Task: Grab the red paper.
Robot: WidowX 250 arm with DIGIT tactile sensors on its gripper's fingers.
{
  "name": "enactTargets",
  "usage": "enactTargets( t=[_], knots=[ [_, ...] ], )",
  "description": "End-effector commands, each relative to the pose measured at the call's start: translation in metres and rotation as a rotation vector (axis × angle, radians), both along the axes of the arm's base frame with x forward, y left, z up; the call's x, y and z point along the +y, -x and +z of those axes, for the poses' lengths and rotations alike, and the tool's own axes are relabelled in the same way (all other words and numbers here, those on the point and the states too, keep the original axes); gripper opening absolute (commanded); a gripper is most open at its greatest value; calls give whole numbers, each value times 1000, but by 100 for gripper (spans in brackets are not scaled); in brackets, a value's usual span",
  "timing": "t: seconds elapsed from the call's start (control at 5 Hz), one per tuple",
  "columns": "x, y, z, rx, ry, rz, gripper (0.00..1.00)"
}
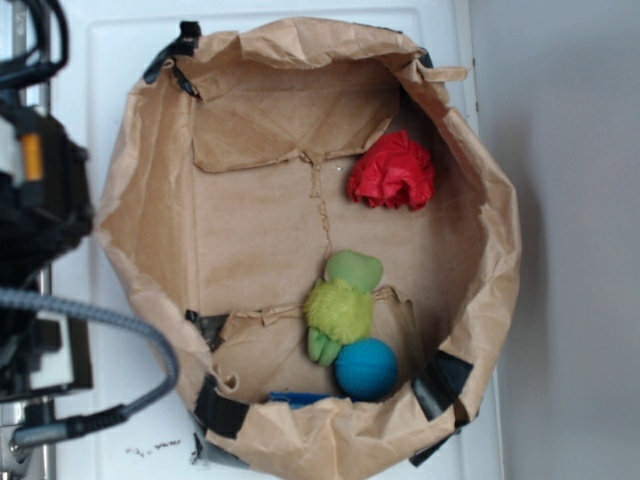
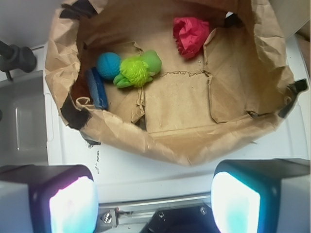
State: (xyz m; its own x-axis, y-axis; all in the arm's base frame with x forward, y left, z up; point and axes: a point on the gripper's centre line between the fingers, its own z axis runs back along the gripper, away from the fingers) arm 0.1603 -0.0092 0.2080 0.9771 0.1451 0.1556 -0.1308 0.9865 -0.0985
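red paper (image 1: 392, 172) (image 2: 190, 35) lies on floor of brown paper bag (image 1: 250, 230) (image 2: 252, 126), by bag wall, apart from other items. fuzzy green plush toy (image 1: 342, 305) (image 2: 137, 69) sits mid-bag, touching blue ball (image 1: 366, 368) (image 2: 108, 65); flat blue object (image 2: 97, 87) just beside ball at wall. gripper (image 2: 153, 204) outside bag, over white surface (image 2: 146, 170) past bag's near rim, fingers (image 2: 70, 206) spread wide, holding nothing. in wrist view red paper sits far across bag from gripper, toward upper right, well apart, no contact.
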Motion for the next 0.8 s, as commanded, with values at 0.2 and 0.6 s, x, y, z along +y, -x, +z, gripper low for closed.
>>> enactTargets(
  t=[0.2,0.6],
  knots=[
    [2,-4,5,-15,0,18,100],
    [15,-62,-50,-118,18,9,100]
  ],
)
